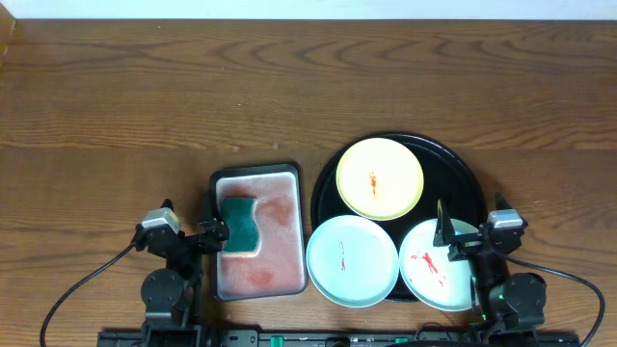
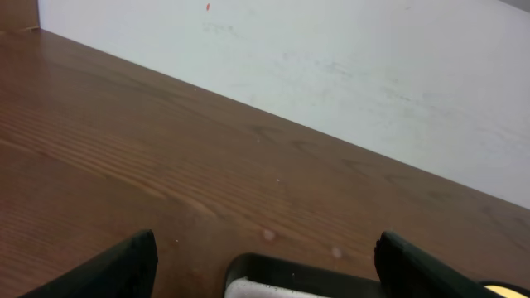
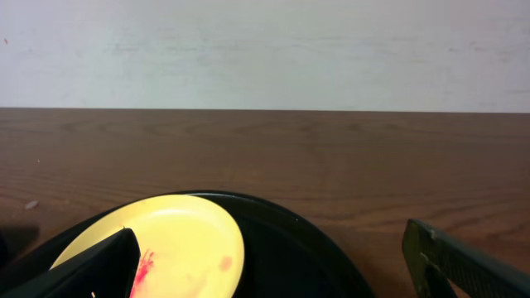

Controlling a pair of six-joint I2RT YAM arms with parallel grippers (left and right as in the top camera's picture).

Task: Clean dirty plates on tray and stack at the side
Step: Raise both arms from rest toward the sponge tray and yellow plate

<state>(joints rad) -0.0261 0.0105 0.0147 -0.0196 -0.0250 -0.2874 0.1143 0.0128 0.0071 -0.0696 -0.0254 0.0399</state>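
The black round tray (image 1: 470, 183) sits right of centre and holds three plates. The pale yellow plate (image 1: 380, 178) lies at its back with a red smear. Two mint-white plates lie at the front, one on the left (image 1: 352, 260) and one on the right (image 1: 432, 265), both with red smears. My right gripper (image 1: 458, 236) is open above the right mint plate. In the right wrist view the yellow plate (image 3: 178, 240) and the tray (image 3: 281, 248) lie between the open fingers (image 3: 273, 269). My left gripper (image 1: 214, 234) is open beside the pinkish tray; its fingers (image 2: 265, 265) are spread wide.
A pinkish rectangular dark-rimmed tray (image 1: 275, 260) holds a green sponge (image 1: 240, 224) at its left side; its dark corner shows in the left wrist view (image 2: 281, 273). Both arm bases and cables sit at the front edge. Bare wood table (image 1: 193, 96) stretches behind.
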